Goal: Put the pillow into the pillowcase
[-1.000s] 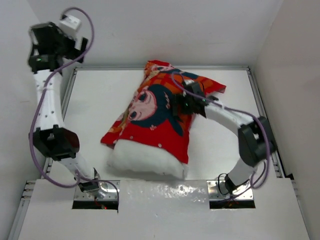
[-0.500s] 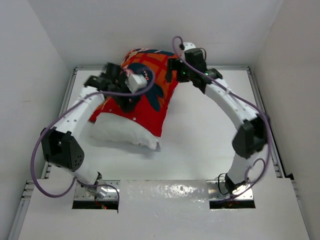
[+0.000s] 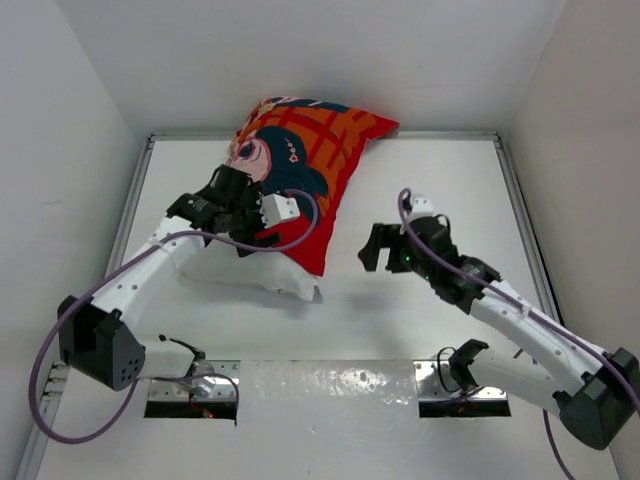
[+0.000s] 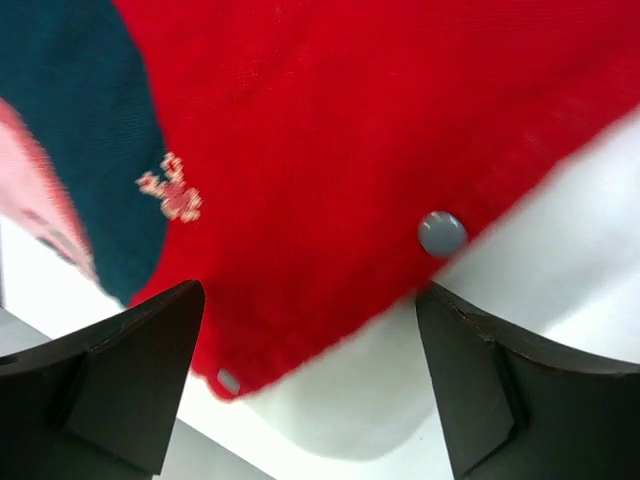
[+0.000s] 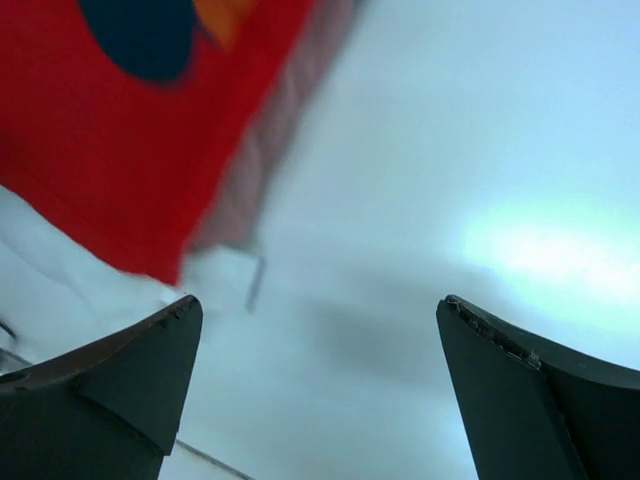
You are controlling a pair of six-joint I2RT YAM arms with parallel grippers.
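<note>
Left gripper (image 3: 235, 195): my fingers stand wide apart and pinch nothing. I hang over the near-left part of the pillowcase (image 3: 310, 150).
Left gripper, wrist view (image 4: 310, 300): one dark finger (image 4: 130, 380) sits at the lower left and the other at the lower right. Red cloth and white pillow fill the gap beyond them. I cannot tell whether my fingertips touch the fabric.
Right gripper (image 3: 376, 247): my fingers are spread fully and hold nothing. I hover over the bare table (image 3: 430, 180), to the right of the pillow and apart from it.
Right gripper, wrist view (image 5: 318, 305): the view is blurred. The pillowcase (image 5: 110, 130) shows at the upper left, the pillow (image 5: 60, 260) below it, and the table (image 5: 450, 200) across the rest.
Pillowcase, position: it lies on the left-centre of the table, aslant. Its far end reaches the table's far edge and its open end faces the arms.
Pillowcase, print: a dark teal-haired figure on red-orange cloth faces up. In the left wrist view a teal patch (image 4: 80, 130) sits at the upper left.
Pillowcase, hem (image 4: 330, 330): the hem runs diagonally between my left fingers. A grey snap (image 4: 441, 233) sits just inside it.
Pillow (image 3: 265, 272): the case covers its far part. Its near end sticks out uncovered as a white band resting on the table.
Pillow, left wrist view (image 4: 350, 410): white fabric shows directly below the hem.
</note>
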